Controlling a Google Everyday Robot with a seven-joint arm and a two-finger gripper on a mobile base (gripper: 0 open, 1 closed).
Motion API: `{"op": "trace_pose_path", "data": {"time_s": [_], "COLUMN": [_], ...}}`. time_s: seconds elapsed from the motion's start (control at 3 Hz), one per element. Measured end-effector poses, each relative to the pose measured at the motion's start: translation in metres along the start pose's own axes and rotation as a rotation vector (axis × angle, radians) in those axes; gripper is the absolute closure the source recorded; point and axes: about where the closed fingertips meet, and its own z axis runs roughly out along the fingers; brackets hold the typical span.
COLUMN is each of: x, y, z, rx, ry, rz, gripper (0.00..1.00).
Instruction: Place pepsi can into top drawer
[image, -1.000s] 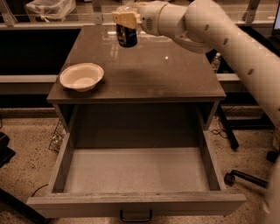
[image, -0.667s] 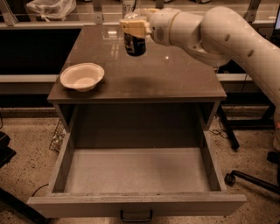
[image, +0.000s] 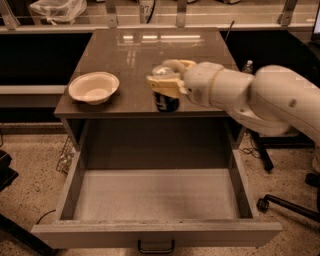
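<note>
**Operator:** Where is the gripper (image: 165, 84)?

**Spotter:** You'll find it at the front edge of the glossy, smooth brown tabletop (image: 150, 50). It sits at the end of the rounded cream arm (image: 250, 97) that reaches in from the right. Its pale fingers are clasped around the small dark blue pepsi can (image: 166, 103), an upright metal cylinder they hold from the side near its top.

**Operator:** And the can against the drawer?

**Spotter:** It's at the tabletop's front edge, just above the back of the wide, shallow grey-brown top drawer (image: 70, 185). I cannot tell you whether it touches the tabletop. The drawer stands pulled out towards you, with straight walls, a flat pale grey floor and a small dark metal handle (image: 156, 246) on its front panel.

**Operator:** What else is on top?

**Spotter:** A round, matte white bowl (image: 94, 87) sits on your left near the front edge, well apart from the can.

**Operator:** And the room?

**Spotter:** You have a speckled stone-like floor (image: 30, 175). A crumpled clear plastic bag (image: 57, 9) lies on the ledge behind, and a black chair leg with a caster (image: 280, 202) is at the right.
</note>
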Motion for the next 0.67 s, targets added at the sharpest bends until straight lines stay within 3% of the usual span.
{"op": "trace_pose_path", "data": {"time_s": [0.33, 0.67], "x": [0.052, 0.096], "y": [0.032, 0.032], "z": [-0.036, -0.09], "rx": [-0.013, 0.028], "ry": [0.025, 0.032], "rz": [0.035, 0.067], "gripper": [1.0, 1.0]}}
